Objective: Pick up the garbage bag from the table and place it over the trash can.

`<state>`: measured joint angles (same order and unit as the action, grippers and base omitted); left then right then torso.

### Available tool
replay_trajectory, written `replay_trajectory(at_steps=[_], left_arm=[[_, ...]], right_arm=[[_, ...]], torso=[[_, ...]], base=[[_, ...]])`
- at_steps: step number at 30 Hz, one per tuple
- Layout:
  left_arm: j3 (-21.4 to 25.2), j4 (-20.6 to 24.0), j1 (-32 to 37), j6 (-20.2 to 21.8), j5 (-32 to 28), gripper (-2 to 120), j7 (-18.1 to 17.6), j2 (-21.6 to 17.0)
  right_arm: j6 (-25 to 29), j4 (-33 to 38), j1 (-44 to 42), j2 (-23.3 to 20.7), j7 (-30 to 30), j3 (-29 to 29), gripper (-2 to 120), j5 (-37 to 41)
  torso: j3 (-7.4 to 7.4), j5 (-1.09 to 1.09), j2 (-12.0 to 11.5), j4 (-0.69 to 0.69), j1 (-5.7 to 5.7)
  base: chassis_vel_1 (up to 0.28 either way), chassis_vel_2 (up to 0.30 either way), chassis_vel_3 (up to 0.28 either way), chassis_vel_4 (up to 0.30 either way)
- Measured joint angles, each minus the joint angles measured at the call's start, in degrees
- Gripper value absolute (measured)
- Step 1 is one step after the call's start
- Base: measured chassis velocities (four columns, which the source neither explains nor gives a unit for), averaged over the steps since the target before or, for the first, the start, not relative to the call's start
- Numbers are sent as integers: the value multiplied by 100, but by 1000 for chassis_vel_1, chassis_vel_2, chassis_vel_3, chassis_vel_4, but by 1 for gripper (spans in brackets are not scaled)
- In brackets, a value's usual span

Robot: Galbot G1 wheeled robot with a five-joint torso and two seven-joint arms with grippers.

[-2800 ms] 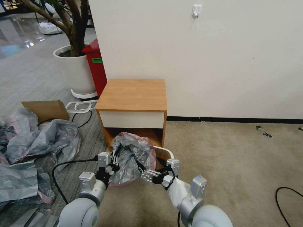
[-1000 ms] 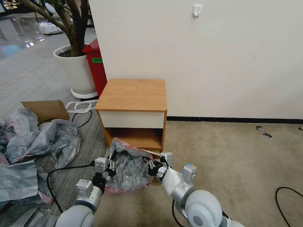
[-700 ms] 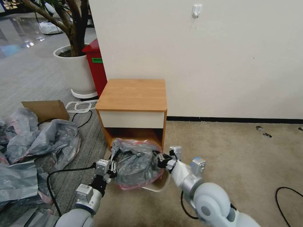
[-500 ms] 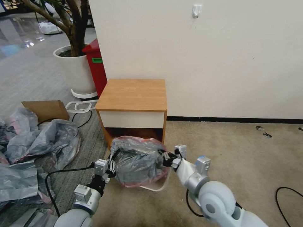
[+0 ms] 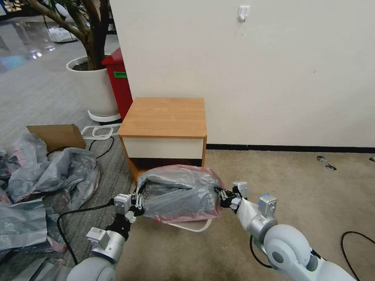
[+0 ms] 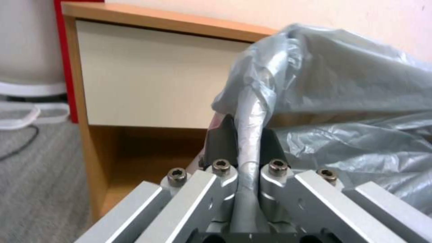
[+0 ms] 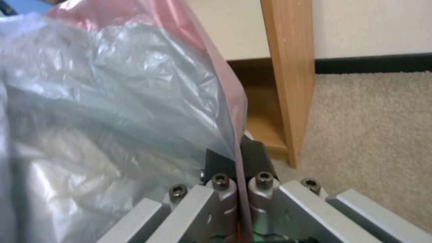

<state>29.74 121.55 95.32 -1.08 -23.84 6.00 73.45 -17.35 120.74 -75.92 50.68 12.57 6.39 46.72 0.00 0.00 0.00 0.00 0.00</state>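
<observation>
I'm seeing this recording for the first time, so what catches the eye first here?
The garbage bag stands out, stretched wide between the left gripper and right gripper, each shut on one end. It hangs over the trash can held above the carpet, in front of the table. A heap of grey bags lies to the robot's left.

The garbage bag [image 5: 181,193] was thin, wrinkly, glossy translucent plastic. The bench [image 5: 164,117] had a smooth matt wood top. The trash can [image 5: 195,227] showed a smooth plastic rim. Both the left end effector [image 6: 246,141] and right end effector [image 7: 237,158] had brushed metal links.
</observation>
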Motion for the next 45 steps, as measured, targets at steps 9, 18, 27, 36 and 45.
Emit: replay_trajectory(at_steps=[9, 18, 27, 36, 45], left_arm=[[-83, 135, -33, 267, -709, 1, -202, 75], [-145, 141, -127, 821, -818, 1, -817, 187], [-91, 26, -183, 1008, -740, 1, -1149, 251], [19, -17, -262, 1080, -986, 1, -1273, 399], [242, 27, -286, 1119, -1336, 1, -1346, 518]], right_arm=[[-79, -188, -112, -175, -164, -27, 18, -233], [-138, -23, -386, -260, -93, 131, 55, -650], [-206, 566, -920, 211, 342, 762, 84, -303], [236, 1085, -1541, 1195, 735, 1224, 100, 354], [995, 1026, -2058, 2010, -29, 1113, 100, 1036]], torso=[[0, 0, 0, 1, 0], [0, -1, 0, 1, 0], [0, -1, 0, 0, 0], [0, -1, 0, 1, 0], [0, -1, 0, 1, 0]], base=[[0, 0, 0, 0], [0, 0, 0, 0], [0, 0, 0, 0], [0, 0, 0, 0], [0, 0, 0, 0]])
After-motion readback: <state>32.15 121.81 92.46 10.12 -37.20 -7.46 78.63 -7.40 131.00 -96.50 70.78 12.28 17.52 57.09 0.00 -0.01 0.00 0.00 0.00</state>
